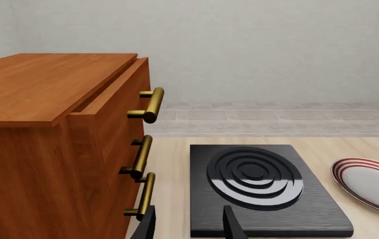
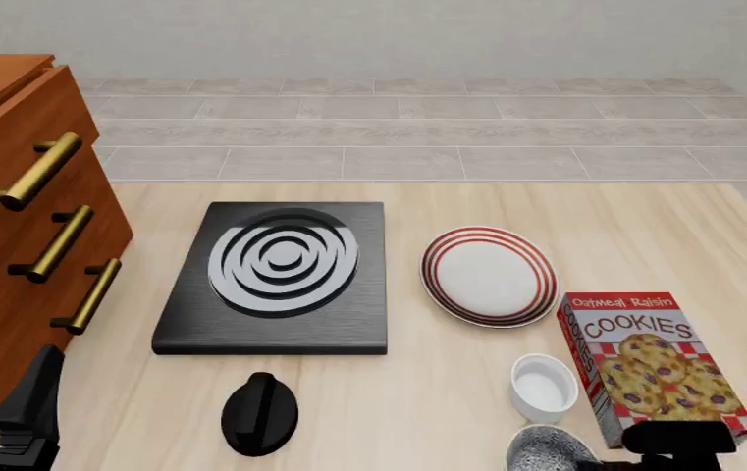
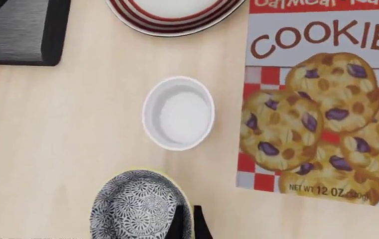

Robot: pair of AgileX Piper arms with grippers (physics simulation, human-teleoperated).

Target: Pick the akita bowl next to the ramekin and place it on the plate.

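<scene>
One small akita bowl (image 3: 139, 206), lower middle of frame, looks rigid, glazed, slippery; right gripper (image 3: 188, 222) seemingly pinches its rim. Left gripper (image 1: 189, 224) is apart.

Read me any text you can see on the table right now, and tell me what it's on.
All on the cookie box:
"Oatmeal Raisin", red band along the top, front view.
"COOKIES", large brown letters beneath.
"NET WT 12 OZ", by the bottom edge, right wrist view; the bracketed figure after it is too blurred.
Nothing else carries writing.
</scene>
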